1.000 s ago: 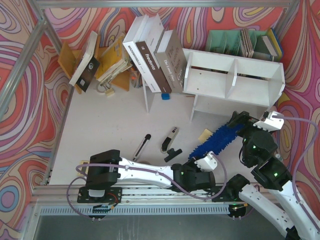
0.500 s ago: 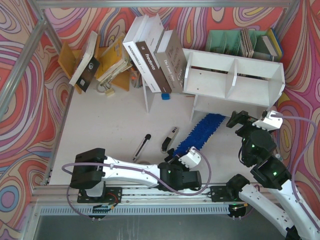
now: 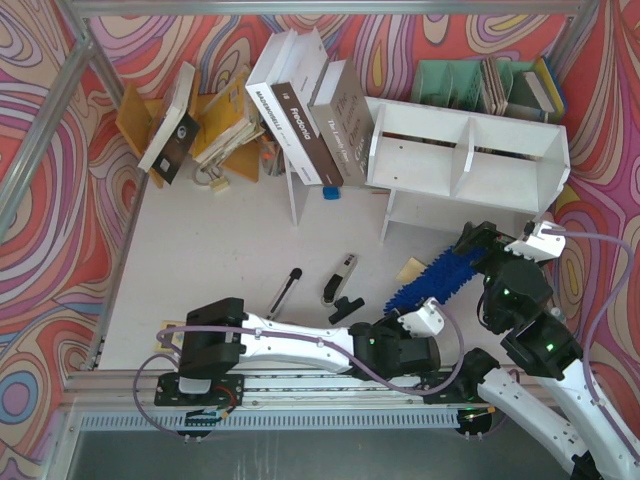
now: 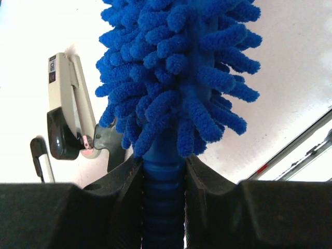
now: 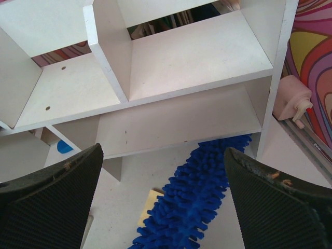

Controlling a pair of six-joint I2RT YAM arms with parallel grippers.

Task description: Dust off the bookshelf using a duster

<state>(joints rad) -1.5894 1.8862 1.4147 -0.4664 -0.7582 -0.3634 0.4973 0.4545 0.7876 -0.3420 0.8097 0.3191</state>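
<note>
The white two-tier bookshelf [image 3: 515, 175] stands at the back right; the right wrist view looks into its divided tier [image 5: 197, 57]. The blue fluffy duster [image 3: 440, 275] lies slanted in front of it, its far end reaching under the lower board near the right side panel [image 5: 197, 192]. My left gripper [image 3: 408, 312] is shut on the duster's ribbed blue handle [image 4: 163, 207], the strands [image 4: 176, 67] fanning out just past the jaws [image 4: 163, 171]. My right gripper [image 3: 478, 240] hovers open above the duster's far end [image 5: 163, 155], holding nothing.
A black-and-silver handheld tool [image 3: 340, 278] and a thin black tool [image 3: 285, 290] lie left of the duster. A yellow pad [image 5: 150, 205] sits beside the strands. Books [image 3: 300, 110] lean on a thin white panel [image 3: 292, 195]; a green file organiser [image 3: 450, 85] stands behind the bookshelf.
The left arm swept the duster left along the bookshelf's foot, then back right to about where it began. The right gripper stayed open and almost still.
</note>
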